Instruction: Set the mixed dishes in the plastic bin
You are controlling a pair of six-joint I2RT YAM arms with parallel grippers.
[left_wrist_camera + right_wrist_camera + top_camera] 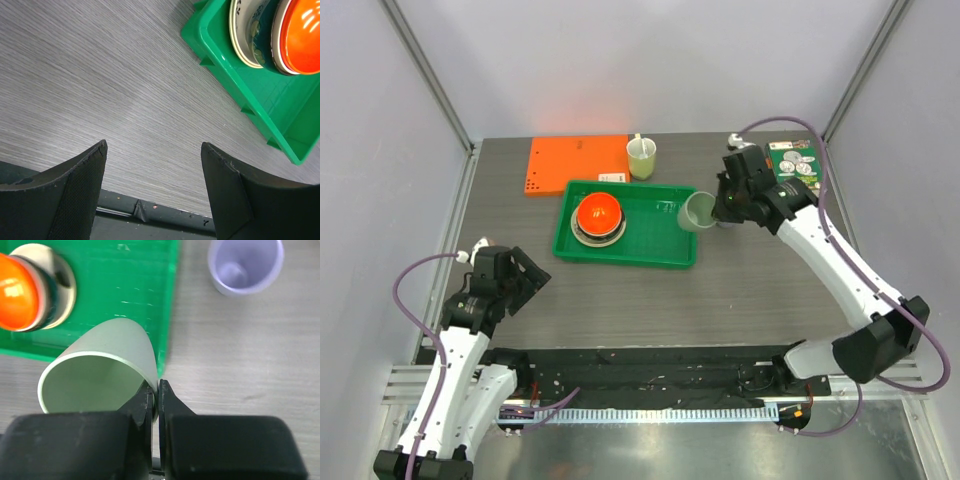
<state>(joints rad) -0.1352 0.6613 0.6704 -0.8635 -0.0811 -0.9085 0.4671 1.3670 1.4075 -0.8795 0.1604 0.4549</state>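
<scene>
The green plastic bin holds an orange-red bowl stacked on other dishes; in the left wrist view a cream plate with dark motifs shows under that bowl. A pale sage-green cup hangs tilted over the bin's right rim. My right gripper is shut on its wall, one finger inside and one outside. In the top view this cup sits at the right gripper. A lavender cup stands upright on the table beside the bin. My left gripper is open and empty above the table.
A flat orange board lies behind the bin, with a yellow-green cup holding a spoon next to it. A green printed card lies at the back right. The left gripper hovers near the table's front left.
</scene>
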